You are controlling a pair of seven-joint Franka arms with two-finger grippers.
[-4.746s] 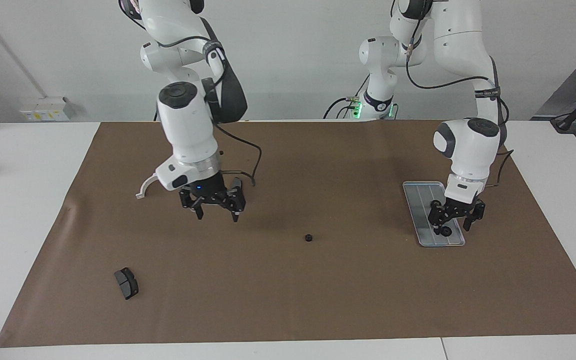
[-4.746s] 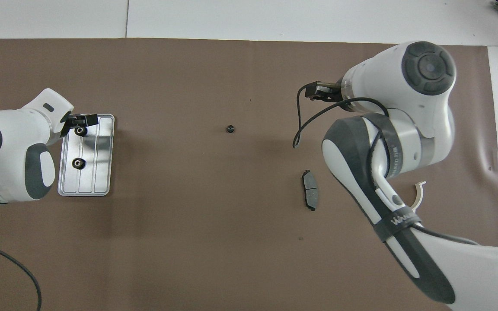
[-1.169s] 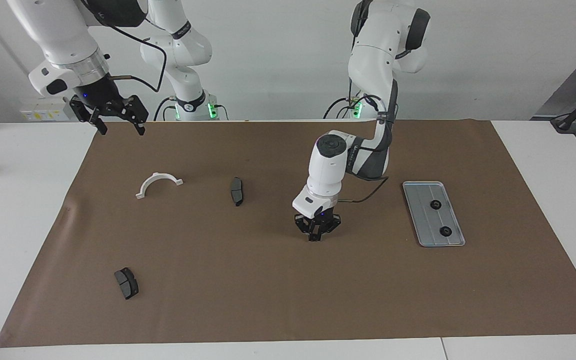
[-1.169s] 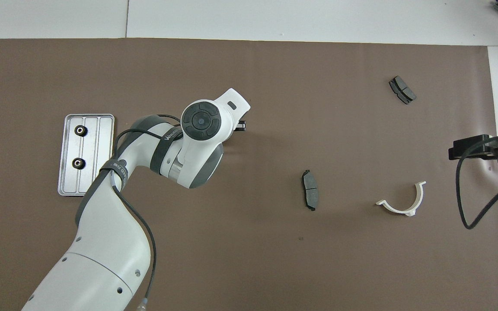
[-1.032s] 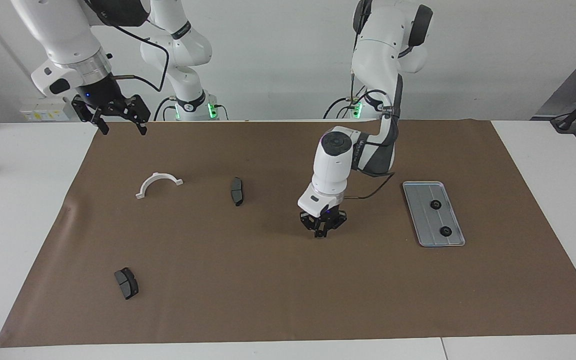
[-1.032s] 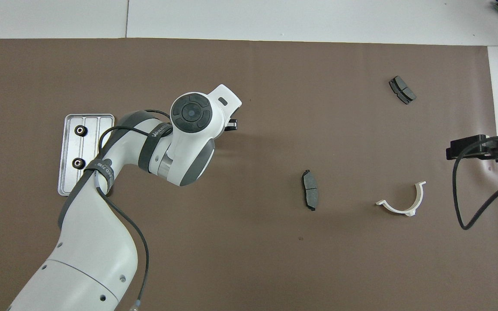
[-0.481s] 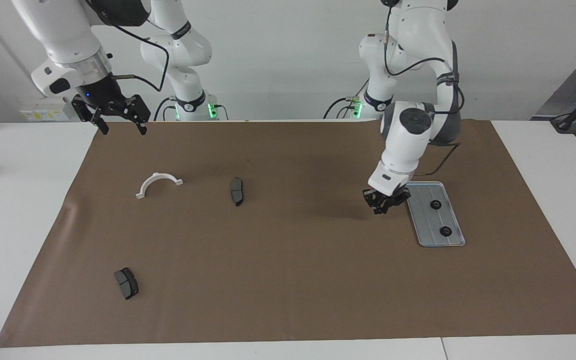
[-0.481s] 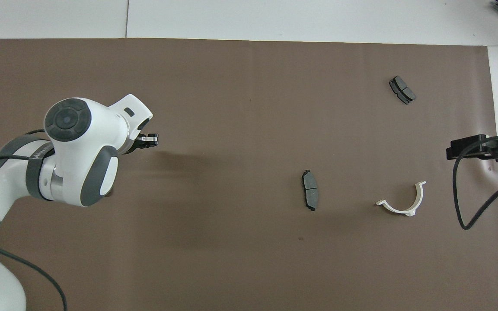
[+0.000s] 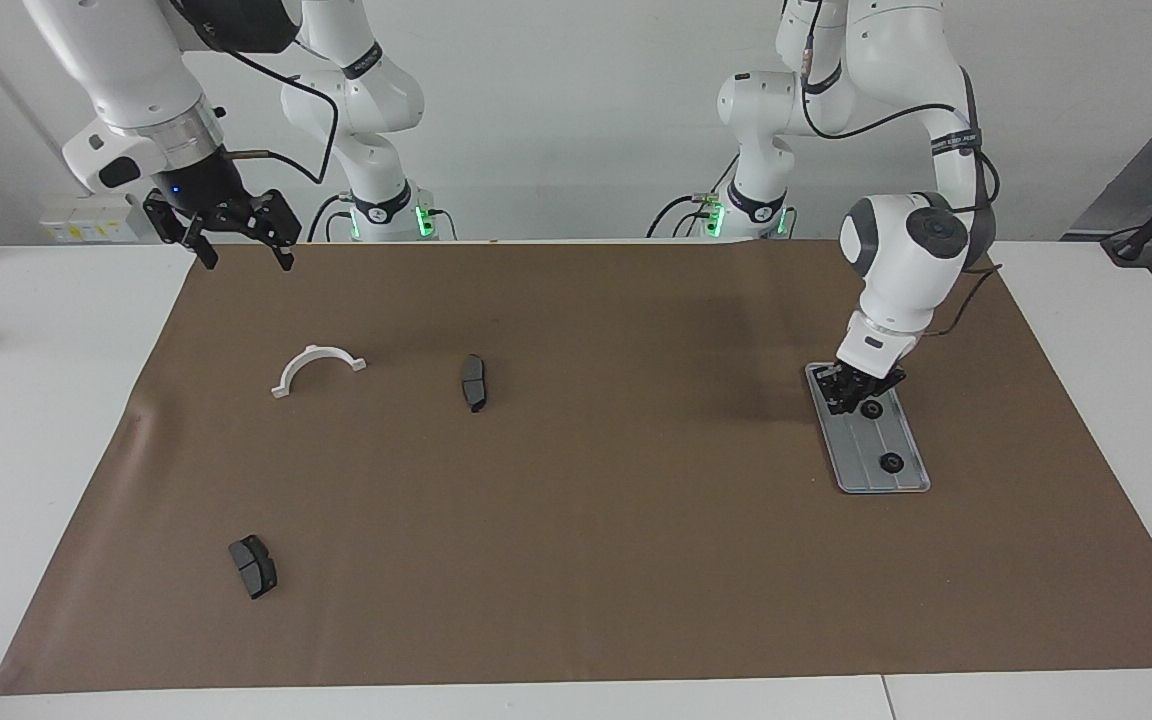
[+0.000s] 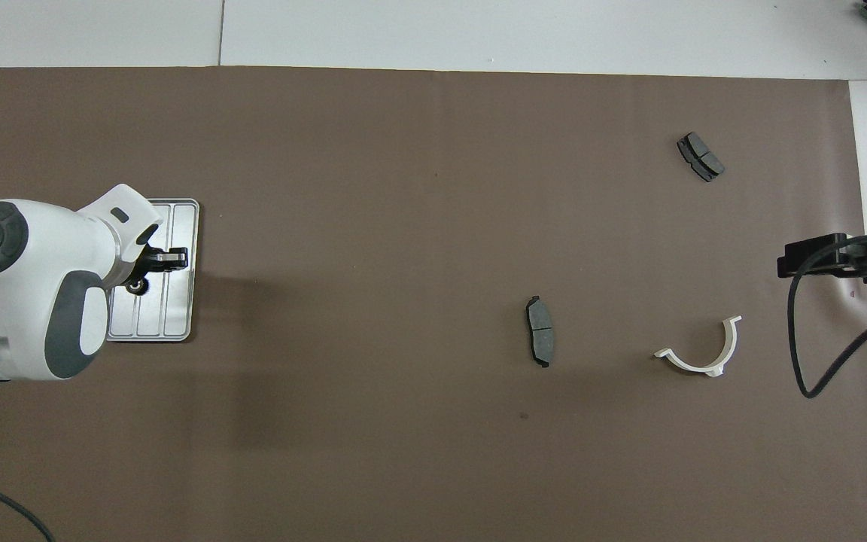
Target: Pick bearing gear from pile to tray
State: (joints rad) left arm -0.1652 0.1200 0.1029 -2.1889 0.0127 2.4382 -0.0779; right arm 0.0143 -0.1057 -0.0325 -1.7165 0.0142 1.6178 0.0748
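So my left gripper (image 9: 848, 402) is over the robot-side end of the tray (image 9: 902, 478), fingers pinched together; can't tell if a gear sits between them. Two gears rest in the tray: one (image 9: 873, 409) right by the gripper, another (image 9: 891, 462) farther out. Right gripper (image 9: 236, 243) waits, fingers spread, above the brown mat's (image 9: 576, 560) edge. Two brake pads (image 9: 474, 381) (image 9: 253, 565) and the white bracket (image 9: 316, 365) lie toward that end.

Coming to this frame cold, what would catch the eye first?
The left gripper first: low over the silver tray at the left arm's end, jaws shut, beside a black gear; a second gear lies farther along. Then the white half-ring bracket, toward the right arm's end of the table.
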